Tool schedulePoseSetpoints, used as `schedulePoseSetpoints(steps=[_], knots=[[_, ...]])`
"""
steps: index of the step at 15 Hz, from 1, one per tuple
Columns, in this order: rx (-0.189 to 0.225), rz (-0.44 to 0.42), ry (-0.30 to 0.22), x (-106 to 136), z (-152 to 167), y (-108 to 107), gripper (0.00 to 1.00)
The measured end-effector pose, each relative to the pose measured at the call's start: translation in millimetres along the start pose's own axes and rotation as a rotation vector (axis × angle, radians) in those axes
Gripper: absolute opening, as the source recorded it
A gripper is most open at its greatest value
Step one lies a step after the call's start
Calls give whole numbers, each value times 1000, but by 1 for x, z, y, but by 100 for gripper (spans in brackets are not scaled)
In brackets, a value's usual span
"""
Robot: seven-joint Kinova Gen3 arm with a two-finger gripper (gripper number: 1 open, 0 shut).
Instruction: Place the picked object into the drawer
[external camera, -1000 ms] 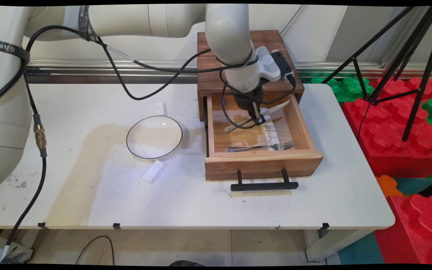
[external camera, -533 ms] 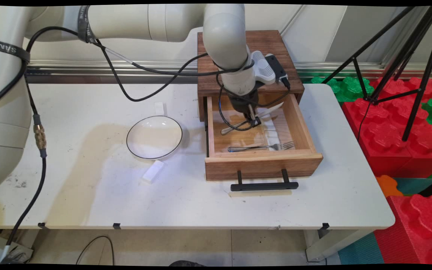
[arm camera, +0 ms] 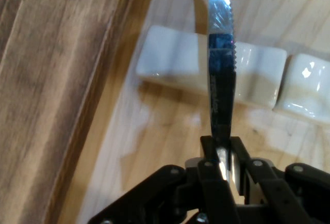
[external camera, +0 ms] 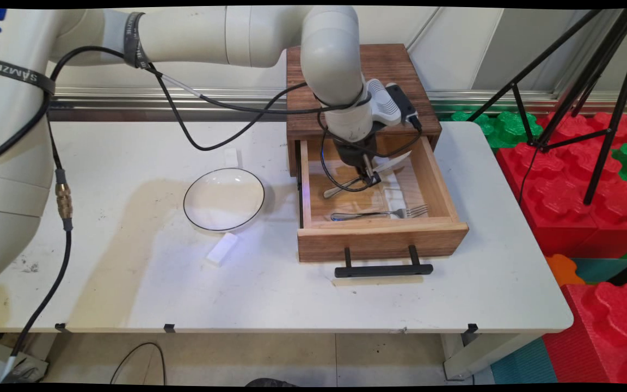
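White rectangular table (external camera: 128, 294): set before a wall, its surface stained pale brown towards the left.

Dark wooden cabinet box (external camera: 395, 71): placed at the far right of the table. Its light wooden drawer (external camera: 381, 239) is pulled out towards the near side, and a black bar handle (external camera: 383, 269) is fixed on its front.

White round shallow plate with a black rim (external camera: 224, 199): laid on the table left of the drawer, apart from it.

White rectangular block (external camera: 221, 249): laid just near of the plate. A smaller white block (external camera: 231, 157) is seen just beyond the plate's far side.

Black two-finger gripper (external camera: 369, 177) (arm camera: 220, 154): lowered into the far half of the open drawer. Its fingers (arm camera: 238, 154) are clamped together on a silver table knife with a serrated blade (external camera: 384, 167) (arm camera: 221, 74), gripped at about mid-length. The knife is held slanted, with the blade directed to the far right and the handle to the near left; whether it is clear of the drawer floor cannot be told.

White ceramic rests (external camera: 395, 191) (arm camera: 172, 61): laid in a row on the drawer floor, beneath and right of the knife.

Silver metal fork (external camera: 381, 213): laid flat inside the drawer along its near wall, tines to the right, apart from the gripper.
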Motion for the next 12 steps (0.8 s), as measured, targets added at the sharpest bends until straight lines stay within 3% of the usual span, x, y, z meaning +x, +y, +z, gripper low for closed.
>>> schedulePoseSetpoints(steps=[3, 4, 12], knots=[[-5, -9, -7, -1, 7, -2, 0], [-8, -10, -7, -1, 8, -3, 100], [-5, -4, 1, -6, 9, -7, 100]])
